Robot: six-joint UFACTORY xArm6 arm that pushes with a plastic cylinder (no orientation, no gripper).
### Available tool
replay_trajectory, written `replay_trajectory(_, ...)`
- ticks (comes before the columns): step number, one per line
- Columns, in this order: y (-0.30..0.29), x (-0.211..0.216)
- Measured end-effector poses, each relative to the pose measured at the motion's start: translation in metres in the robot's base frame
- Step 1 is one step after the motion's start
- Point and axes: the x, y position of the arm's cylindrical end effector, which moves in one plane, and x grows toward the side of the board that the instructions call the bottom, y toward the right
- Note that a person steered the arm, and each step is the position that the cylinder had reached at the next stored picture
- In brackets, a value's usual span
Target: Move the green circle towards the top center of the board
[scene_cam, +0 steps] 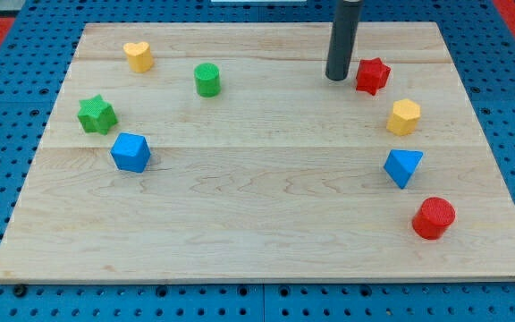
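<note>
A big wooden board lies on a blue table full of little holes. Small coloured blocks sit on the board in two groups, one on each side.

The arm has no hand to open or close. It ends in a straight dark rod, and my tip touches down near the view's top, a little right of the middle. Just beside it, on the view's right, sits the red star. The two do not touch.

The green circle stands on the left half of the board, near the view's top. It is well apart from my tip, with bare wood between them. It stands alone, touching no other block.

Up and to the left of it is the yellow heart. Lower down, near the left edge, is the green star. The blue cube sits just below and to the right of that star.

On the right side, the blocks go down in a curved line. Under the red star is the yellow hexagon. Below that is the blue triangle. Lowest of all is the red circle, close to the board's right edge.
</note>
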Motion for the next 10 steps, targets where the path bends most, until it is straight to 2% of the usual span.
replay_trajectory(1, 0.028, 0.0)
replay_trajectory(2, 0.034, 0.023)
replay_trajectory(3, 0.015, 0.023)
replay_trajectory(4, -0.063, 0.032)
replay_trajectory(5, -0.118, 0.086)
replay_trajectory(6, -0.19, 0.066)
replay_trajectory(7, -0.191, 0.013)
replay_trajectory(8, -0.179, 0.007)
replay_trajectory(9, -0.272, 0.012)
replay_trajectory(10, -0.287, -0.006)
